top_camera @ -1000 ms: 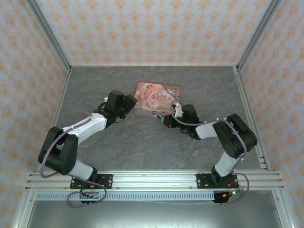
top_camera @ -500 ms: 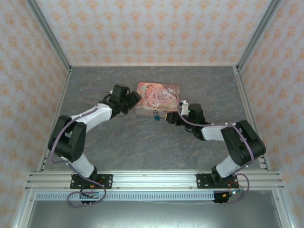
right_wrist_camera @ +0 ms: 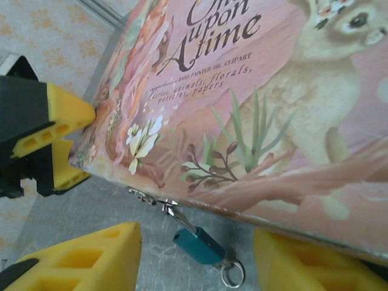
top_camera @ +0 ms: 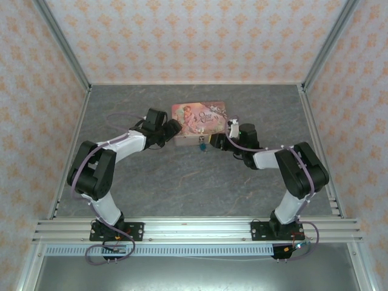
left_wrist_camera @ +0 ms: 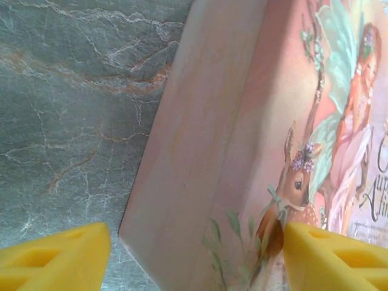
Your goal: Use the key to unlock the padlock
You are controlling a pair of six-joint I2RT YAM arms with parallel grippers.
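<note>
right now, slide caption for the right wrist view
Open right gripper flanking the teal padlock on the clasp of the pink tin

Grey, marble-veined tabletop, and it ran flat between the patterned walls. Toward the far middle sat a pink illustrated tin, flat on the stone, lid up, long front side turned to the near edge. Off that front side hung a small teal padlock, tilted, just beside the tin. Whether its lower end truly rested on the stone could not be told. A little metal ring showed at that end.
</note>
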